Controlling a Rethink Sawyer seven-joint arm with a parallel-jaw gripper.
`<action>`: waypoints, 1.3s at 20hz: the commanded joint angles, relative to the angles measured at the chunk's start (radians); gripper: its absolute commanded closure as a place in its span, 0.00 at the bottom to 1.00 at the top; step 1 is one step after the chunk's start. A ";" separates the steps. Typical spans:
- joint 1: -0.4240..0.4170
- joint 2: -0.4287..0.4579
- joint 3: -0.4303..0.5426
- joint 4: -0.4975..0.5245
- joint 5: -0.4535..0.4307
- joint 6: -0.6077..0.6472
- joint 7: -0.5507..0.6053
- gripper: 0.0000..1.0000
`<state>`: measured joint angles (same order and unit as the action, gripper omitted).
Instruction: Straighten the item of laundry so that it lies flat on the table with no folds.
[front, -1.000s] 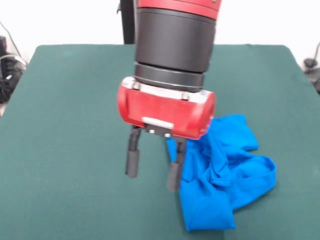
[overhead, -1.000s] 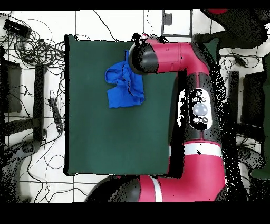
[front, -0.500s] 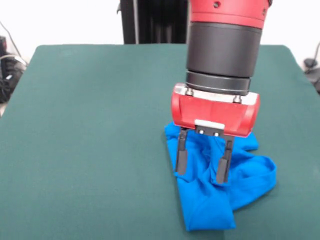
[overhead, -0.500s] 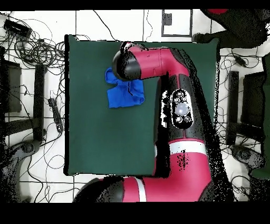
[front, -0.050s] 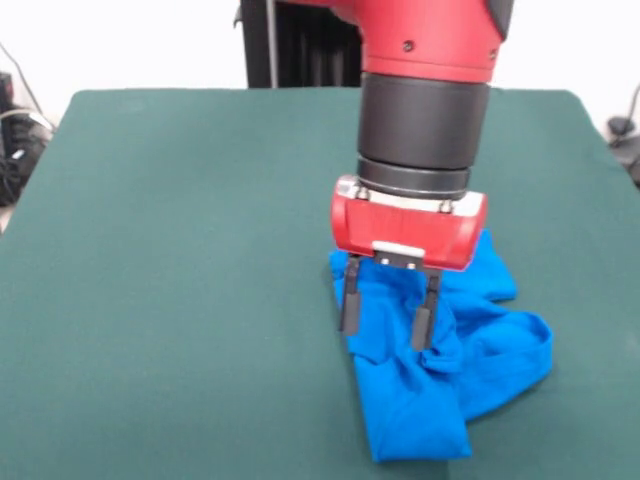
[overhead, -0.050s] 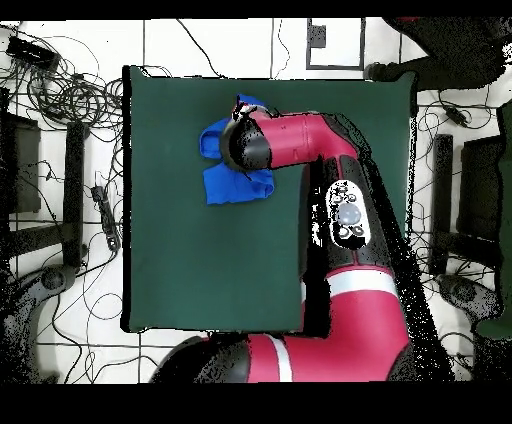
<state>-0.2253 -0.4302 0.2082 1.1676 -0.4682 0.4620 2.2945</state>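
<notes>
The item of laundry (front, -0.050s: 450, 375) is a bright blue shirt, crumpled in folds on the dark green table (front, -0.050s: 170, 250), toward the near right in the front view. My gripper (front, -0.050s: 386, 318) hangs open right over the shirt's left part, both black fingers (front, -0.050s: 349, 300) straddling a blue ridge of cloth. Seen from overhead, the shirt (overhead, -0.050s: 222, 180) lies near the table's far edge (overhead, -0.050s: 180, 72), and the arm's wrist covers the gripper and much of the cloth. No print shows on the shirt.
Cables (overhead, -0.050s: 60, 90) and dark stands ring the table on the floor in the overhead view. The arm's red body (overhead, -0.050s: 345, 210) runs over the table's right side there. Green cloth stretches wide to the left of the shirt in the front view.
The gripper moved from the shirt's left side to above it, then shifted slightly left and lowered toward the cloth. It stayed open. The shirt's shape is unchanged.
</notes>
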 joint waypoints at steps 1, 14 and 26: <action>-0.010 -0.005 0.101 0.180 -0.020 -0.036 -0.101 0.00; 0.055 0.022 0.050 0.144 -0.033 -0.057 -0.016 0.00; 0.093 0.039 0.044 0.134 -0.006 -0.073 0.029 0.00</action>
<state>-0.1646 -0.4260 0.2082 1.1957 -0.4766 0.4187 2.2945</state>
